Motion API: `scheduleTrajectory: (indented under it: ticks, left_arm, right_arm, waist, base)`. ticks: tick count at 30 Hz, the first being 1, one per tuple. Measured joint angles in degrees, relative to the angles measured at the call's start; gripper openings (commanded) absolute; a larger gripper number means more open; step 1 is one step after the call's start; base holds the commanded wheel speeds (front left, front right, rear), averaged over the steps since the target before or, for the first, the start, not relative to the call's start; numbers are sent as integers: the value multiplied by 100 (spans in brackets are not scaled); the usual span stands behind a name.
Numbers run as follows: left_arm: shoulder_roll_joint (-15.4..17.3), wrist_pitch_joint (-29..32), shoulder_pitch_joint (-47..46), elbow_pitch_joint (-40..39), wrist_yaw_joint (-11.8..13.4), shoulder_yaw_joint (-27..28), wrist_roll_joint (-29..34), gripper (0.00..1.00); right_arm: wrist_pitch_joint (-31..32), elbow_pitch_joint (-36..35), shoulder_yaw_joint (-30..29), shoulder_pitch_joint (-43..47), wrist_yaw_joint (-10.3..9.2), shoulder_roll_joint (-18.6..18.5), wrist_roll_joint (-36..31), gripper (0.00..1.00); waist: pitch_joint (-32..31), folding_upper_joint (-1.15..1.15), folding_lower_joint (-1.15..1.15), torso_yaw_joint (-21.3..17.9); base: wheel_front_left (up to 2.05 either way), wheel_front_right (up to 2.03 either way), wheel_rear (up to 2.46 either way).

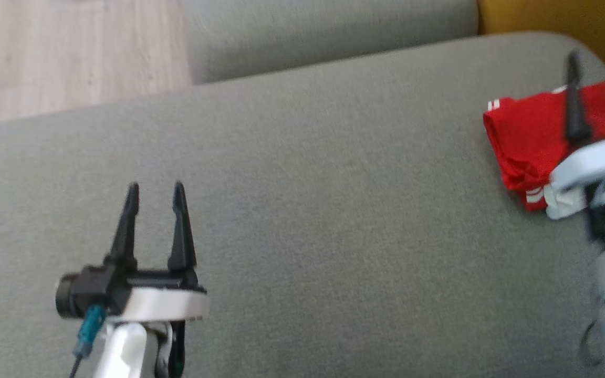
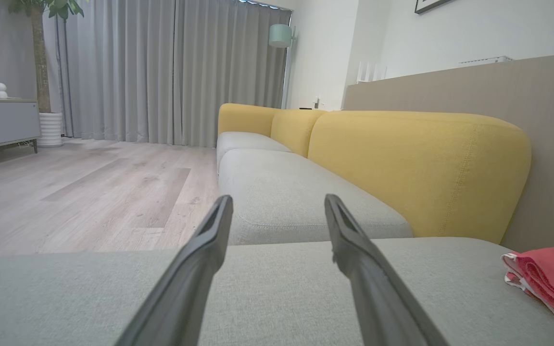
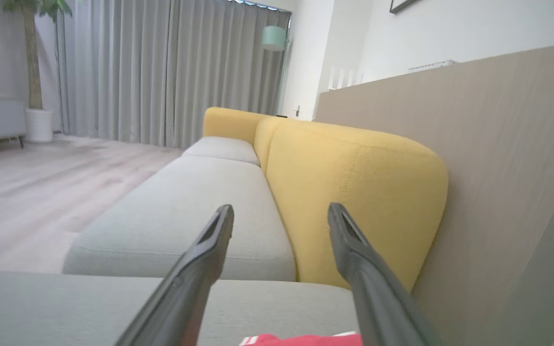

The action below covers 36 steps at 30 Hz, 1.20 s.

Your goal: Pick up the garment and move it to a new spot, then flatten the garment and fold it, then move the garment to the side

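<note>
The garment (image 1: 528, 136) is red with white stripes and lies folded at the right end of the grey sofa seat (image 1: 334, 184), apart from both grippers. My right gripper (image 3: 279, 209) hangs open just above it, with nothing between its fingers, and a sliver of the garment (image 3: 301, 340) shows below them. In the head view one dark finger (image 1: 574, 100) of that gripper stands over the red cloth. My left gripper (image 1: 155, 194) is open and empty over the seat's left part, far from the garment. In the left wrist view the left gripper (image 2: 278, 199) stands open and the garment (image 2: 546, 274) lies at the far right.
A yellow backrest (image 2: 416, 168) runs behind the seat, and a beige wall panel (image 3: 498, 168) stands right of it. A second grey seat cushion (image 1: 329, 31) adjoins the far side. Wooden floor (image 1: 71, 52) lies beyond the seat's left edge.
</note>
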Motion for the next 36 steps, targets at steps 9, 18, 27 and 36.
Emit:
scheduleTrajectory:
  ticks: [9, 18, 27, 36]
  left_arm:
    - [9, 0, 502, 42, -163, -37, -357, 100]
    - [12, 0, 871, 12, -219, -213, -559, 100]
    - [13, 0, 920, 62, -52, -203, -505, 100]
    - [12, 0, 916, 212, 46, -125, -485, 100]
  right_arm:
    - [-218, -773, -97, 1622, 0, 1131, 493, 100]
    - [-809, -386, 18, 2376, 0, 1174, 1042, 100]
    - [-917, -260, 202, 2512, 0, 1182, 978, 100]
    - [-918, -310, 319, 2518, -1, 1182, 948, 100]
  waist:
    - [-381, 0, 1, 305]
    - [-424, 0, 2, 476]
    - [-424, 0, 2, 439]
    - [-435, 0, 2, 428]
  base:
    - [0, 0, 0]
    - [0, 0, 0]
    - [0, 0, 0]
    - [0, 0, 0]
